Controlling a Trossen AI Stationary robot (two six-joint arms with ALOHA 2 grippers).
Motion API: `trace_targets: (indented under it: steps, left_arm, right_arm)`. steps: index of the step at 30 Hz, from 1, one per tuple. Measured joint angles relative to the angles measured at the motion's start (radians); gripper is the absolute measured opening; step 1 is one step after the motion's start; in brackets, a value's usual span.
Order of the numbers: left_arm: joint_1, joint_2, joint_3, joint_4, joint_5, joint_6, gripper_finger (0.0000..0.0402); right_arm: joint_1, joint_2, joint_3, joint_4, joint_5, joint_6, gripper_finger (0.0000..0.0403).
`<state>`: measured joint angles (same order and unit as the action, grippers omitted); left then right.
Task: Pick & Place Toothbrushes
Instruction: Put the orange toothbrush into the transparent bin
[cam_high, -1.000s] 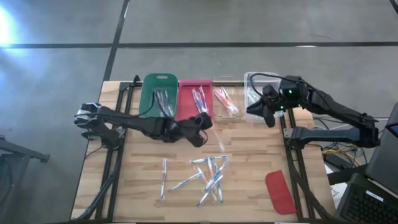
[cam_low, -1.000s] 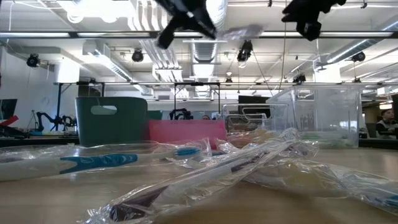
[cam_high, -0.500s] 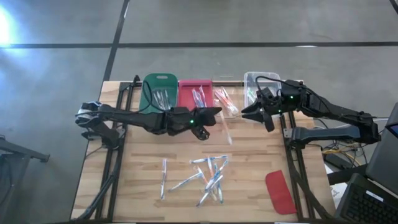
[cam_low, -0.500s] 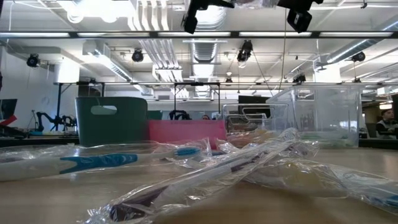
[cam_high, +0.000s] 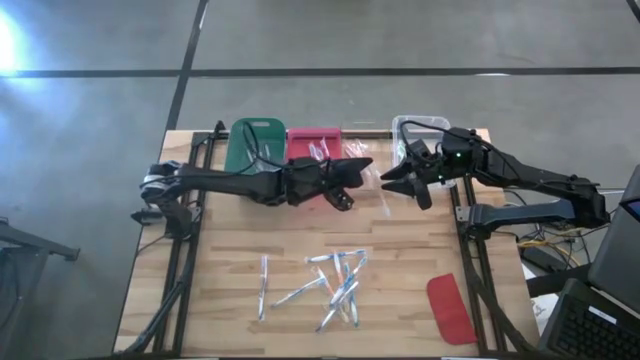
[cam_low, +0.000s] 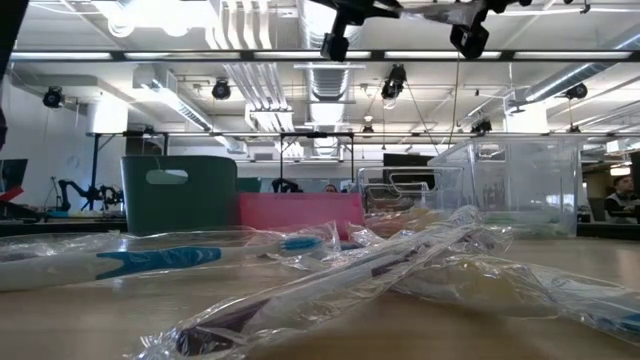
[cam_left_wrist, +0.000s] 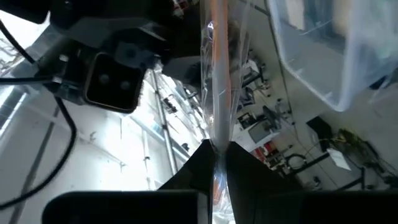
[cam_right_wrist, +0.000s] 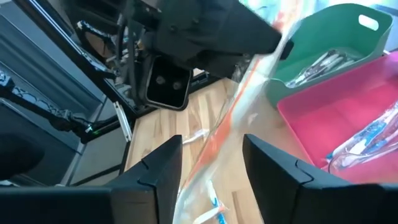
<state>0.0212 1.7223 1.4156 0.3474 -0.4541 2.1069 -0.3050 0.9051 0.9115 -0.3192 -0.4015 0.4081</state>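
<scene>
Pinching wrapped orange toothbrush (cam_left_wrist: 217, 81), left gripper (cam_left_wrist: 216, 163) jaws; no legible writing.

Right up against the lens there's a heap of plastic-wrapped toothbrushes (cam_low: 330, 275) lying crisscrossed on the wooden table (cam_low: 90, 320); one on the left has a blue handle (cam_low: 160, 259). Behind them sit a dark green plastic bin (cam_low: 180, 193) with a handle slot, a low pink bin (cam_low: 300, 208) touching it, and a tall clear plastic box (cam_low: 515, 185) off to the right. Two dark gripper parts (cam_low: 400, 20) poke in at the top edge, against ceiling ducts and strip lights.
</scene>
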Motion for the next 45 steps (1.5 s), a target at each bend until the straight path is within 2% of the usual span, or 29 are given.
trace_targets:
  steps: [7, 11, 17, 25, 29, 32, 38, 42, 45]
  left_arm:
    - [0.002, 0.077, 0.107, -0.006, 0.010, 0.011, 0.0028]
    - [0.003, 0.099, 0.139, -0.008, 0.010, 0.022, 0.0028]
    - [0.003, 0.096, 0.137, -0.004, 0.019, 0.027, 0.0028]
    - [0.003, 0.096, 0.136, 0.000, 0.019, 0.033, 0.0031]
    - [0.002, 0.094, 0.136, 0.002, 0.018, 0.035, 0.0048]
    - [0.002, 0.094, 0.136, 0.001, 0.022, 0.008, 0.0069]
    - [-0.005, 0.094, 0.136, -0.008, -0.028, -0.128, 0.0117]
    - [-0.008, 0.082, 0.136, -0.075, -0.132, -0.355, 0.0146]
    - [-0.003, 0.042, 0.136, -0.282, -0.164, -0.599, 0.0158]
  right_arm:
    - [0.000, 0.008, 0.000, 0.002, 0.002, 0.004, 0.0176]
    - [0.000, 0.007, 0.001, 0.000, 0.003, 0.004, 0.0166]
    - [0.000, 0.007, 0.001, 0.001, 0.013, -0.008, 0.0127]
    - [-0.001, 0.008, 0.000, -0.003, 0.048, -0.008, 0.0047]
    - [-0.002, 0.007, 0.000, -0.008, 0.069, -0.010, 0.0019]
    - [-0.002, 0.007, 0.000, -0.015, 0.086, -0.019, 0.0018]
    - [-0.002, 0.004, 0.000, -0.016, 0.094, -0.022, 0.0015]
    - [-0.015, -0.006, 0.008, -0.038, 0.109, -0.019, 0.0015]
    - [-0.029, -0.002, 0.045, -0.109, 0.155, -0.037, 0.0014]
